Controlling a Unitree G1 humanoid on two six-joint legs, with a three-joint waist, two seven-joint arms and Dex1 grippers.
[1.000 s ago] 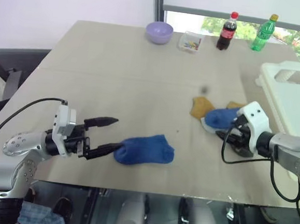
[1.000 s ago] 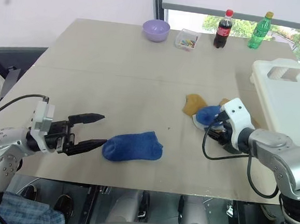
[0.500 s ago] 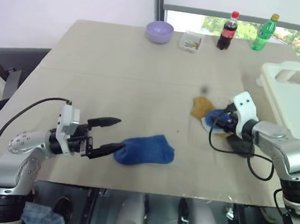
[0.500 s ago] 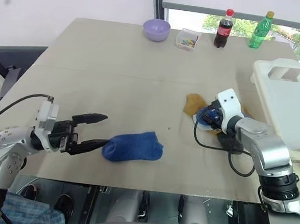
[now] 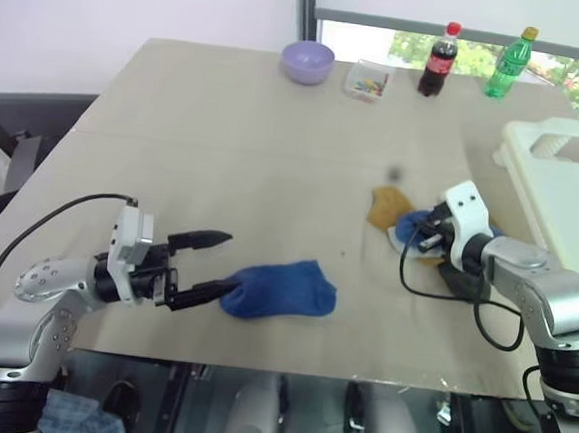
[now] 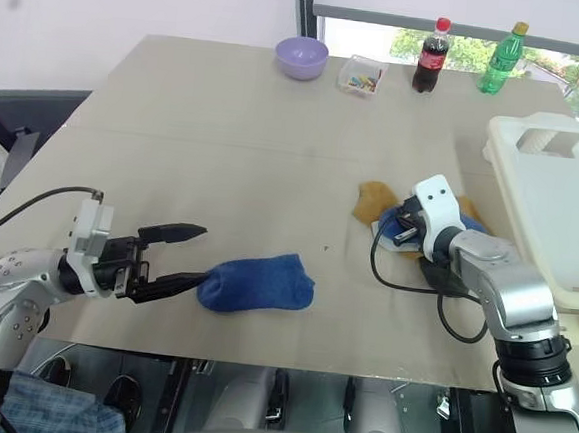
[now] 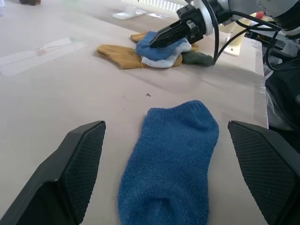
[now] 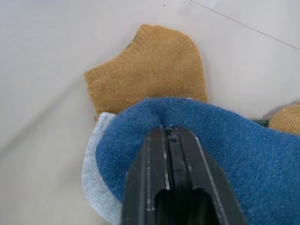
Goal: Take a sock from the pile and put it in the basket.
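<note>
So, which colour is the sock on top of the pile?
Royal blue, best seen in the right wrist view.

You have a pale beige table [image 5: 225, 141] under everything. In the pile [image 7: 157, 50] the top sock [image 8: 225, 140] is royal blue, over a pale grey-white one [image 8: 96, 180], a mustard yellow one [image 8: 150, 72] and a dark green one [image 7: 197, 57]. A second royal blue sock [image 5: 282, 289] lies alone. Your basket [image 5: 563, 188] is cream-white. Both grippers, left [image 5: 208, 266] and right [image 7: 157, 41], have black fingers on white and silver arms. At the far edge you see a lilac bowl [image 5: 308, 61], a dark cola bottle [image 5: 438, 62] with a red cap and label, and a green bottle [image 5: 508, 65] with a yellow cap.
</note>
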